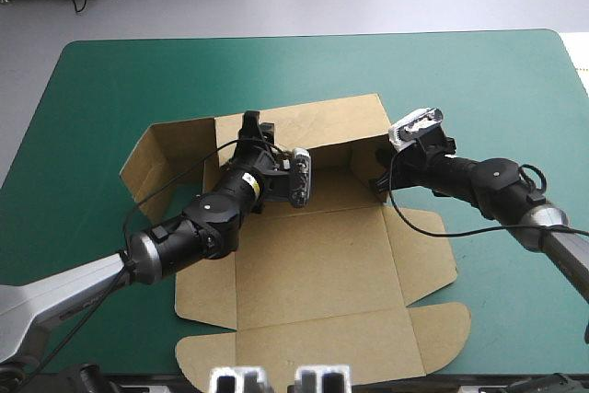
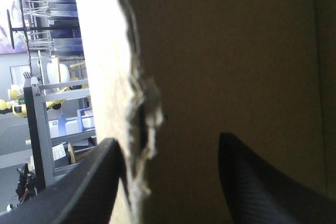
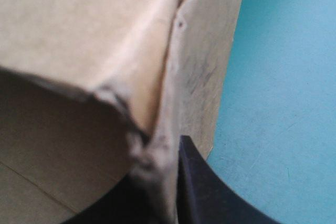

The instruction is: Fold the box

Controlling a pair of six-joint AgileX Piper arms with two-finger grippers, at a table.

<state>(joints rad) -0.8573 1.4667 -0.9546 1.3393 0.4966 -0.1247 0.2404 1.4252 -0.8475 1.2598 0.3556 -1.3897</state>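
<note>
Box (image 1: 313,264) mid-frame: our left gripper (image 1: 252,126) straddles its raised wall, fingers apart; our right gripper (image 1: 377,183) pinches a corner.

The table (image 1: 479,80), covered teal-green, carries one thing: the brown box (image 1: 313,264). It lies from the centre toward 6 o'clock — flaps flat at 6, walls raised at 12 and 10 o'clock.
</note>
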